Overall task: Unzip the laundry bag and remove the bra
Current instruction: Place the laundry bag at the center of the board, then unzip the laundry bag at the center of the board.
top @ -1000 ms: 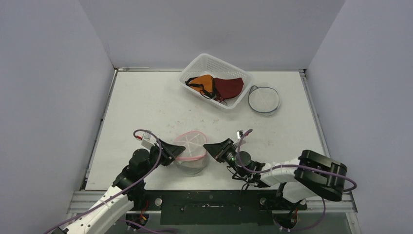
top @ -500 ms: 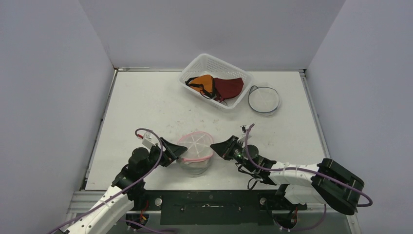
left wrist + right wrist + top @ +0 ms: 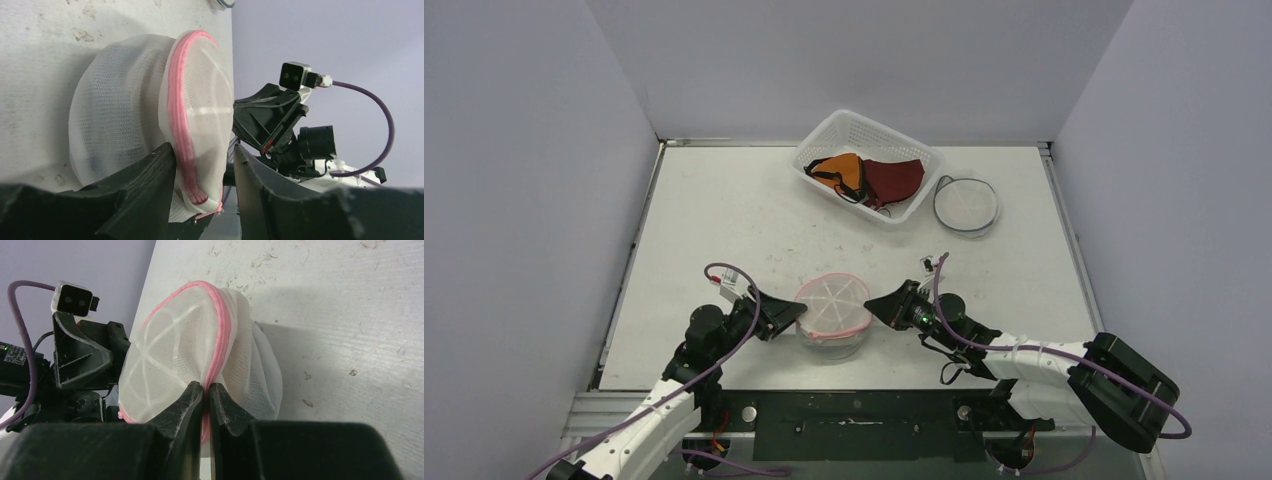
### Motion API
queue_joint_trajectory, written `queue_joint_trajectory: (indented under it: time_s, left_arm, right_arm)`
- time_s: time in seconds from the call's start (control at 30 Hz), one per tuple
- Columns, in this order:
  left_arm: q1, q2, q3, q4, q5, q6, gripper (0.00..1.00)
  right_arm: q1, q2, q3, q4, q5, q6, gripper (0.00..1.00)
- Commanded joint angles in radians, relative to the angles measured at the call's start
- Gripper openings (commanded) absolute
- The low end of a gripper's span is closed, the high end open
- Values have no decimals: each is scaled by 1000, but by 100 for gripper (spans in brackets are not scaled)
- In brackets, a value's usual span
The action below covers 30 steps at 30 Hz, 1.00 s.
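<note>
The laundry bag (image 3: pixel 832 312) is a white mesh dome with a pink zipper (image 3: pixel 220 335) round its rim, standing near the table's front edge. My right gripper (image 3: pixel 871 308) is at its right side, shut (image 3: pixel 206 386) on the pink zipper seam. My left gripper (image 3: pixel 796 312) is at its left side. Its jaws are open (image 3: pixel 204 150) around the bag's rim (image 3: pixel 115 120), where the zipper's end hangs. One finger (image 3: pixel 160 165) touches the rim and the other stands apart from it. The bra is hidden.
A white basket (image 3: pixel 844 115) at the back holds an orange garment (image 3: pixel 844 170) and a dark red one (image 3: pixel 894 178). A round flat mesh piece (image 3: pixel 966 204) lies to its right. Grey walls enclose the table on three sides.
The bag and the right gripper have shifted a little to the right. The left jaws still stand loosely around the rim. The right gripper has stayed shut.
</note>
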<state>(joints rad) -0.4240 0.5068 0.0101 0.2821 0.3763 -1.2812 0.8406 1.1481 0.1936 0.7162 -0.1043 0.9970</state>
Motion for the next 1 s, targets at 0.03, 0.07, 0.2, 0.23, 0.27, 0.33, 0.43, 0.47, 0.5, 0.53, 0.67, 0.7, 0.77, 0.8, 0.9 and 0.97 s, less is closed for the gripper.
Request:
queue_joint_trajectory:
  time_s: [0.03, 0.07, 0.2, 0.23, 0.27, 0.33, 0.43, 0.47, 0.5, 0.53, 0.67, 0.7, 0.77, 0.8, 0.9, 0.97]
  left_arm:
    - [7, 26, -10, 168, 61, -32, 36]
    - [8, 28, -10, 175, 64, -32, 34]
    - [8, 34, -10, 186, 74, -32, 27]
    - [7, 33, -10, 188, 77, -31, 26]
    - [8, 34, -10, 188, 78, -29, 25]
    - [7, 37, -10, 189, 82, -24, 19]
    - [6, 41, -4, 195, 91, -21, 0]
    - [7, 40, 1, 196, 93, -23, 0]
    - [6, 36, 5, 194, 93, -28, 0]
    - [6, 28, 14, 182, 89, -33, 0]
    - [-4, -33, 94, 25, 30, -27, 0]
    - [-9, -50, 123, -21, 4, -22, 0]
    - [-26, -51, 193, -137, -51, -5, 0]
    - [-38, -39, 234, -187, -81, 6, 0]
    - [-94, -18, 347, -360, -230, 27, 0]
    - [-134, -6, 402, -399, -334, 33, 0]
  right_arm:
    - [-29, -2, -22, 32, -47, -42, 5]
    - [-29, 0, -22, 33, -49, -42, 5]
    - [-29, 1, -19, 32, -55, -39, 5]
    - [-29, -1, -19, 33, -57, -39, 5]
    - [-29, -7, -17, 32, -59, -38, 5]
    - [-29, -22, -15, 21, -62, -34, 5]
    - [-29, -60, -1, -36, -58, -40, 11]
    - [-29, -81, 5, -66, -53, -41, 25]
    - [-29, -104, 14, -98, -49, -45, 40]
    - [-27, -132, 24, -138, -41, -51, 54]
    - [3, -281, 80, -360, 33, -92, 82]
    - [18, -323, 99, -418, 58, -106, 84]
    - [65, -388, 147, -528, 133, -138, 87]
    - [100, -411, 173, -576, 189, -149, 87]
    - [246, -433, 220, -611, 331, -162, 86]
    - [346, -416, 226, -563, 419, -180, 84]
